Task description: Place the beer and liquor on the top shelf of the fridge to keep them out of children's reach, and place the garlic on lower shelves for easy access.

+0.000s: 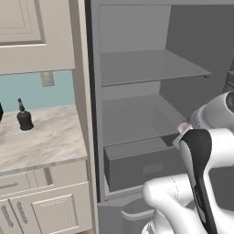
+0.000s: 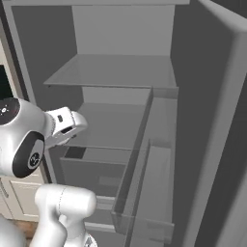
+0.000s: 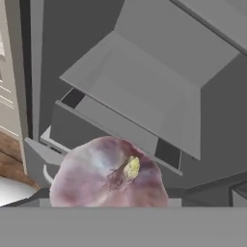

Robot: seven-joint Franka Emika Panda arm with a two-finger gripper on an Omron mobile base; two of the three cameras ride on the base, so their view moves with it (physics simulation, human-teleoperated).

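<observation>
Evidently the garlic (image 3: 108,173) fills the foreground of the hand view, apparently pinched in the gripper (image 1: 184,127) before the open fridge (image 1: 137,27), though the fingertips are hidden, so I cannot confirm the grip. It is not yet on a lower shelf (image 1: 137,119), and the top shelf (image 1: 151,66) holds no bottle. One liquor bottle (image 1: 24,118) waits on the counter (image 1: 45,141); one garlic, two shelf levels.
</observation>
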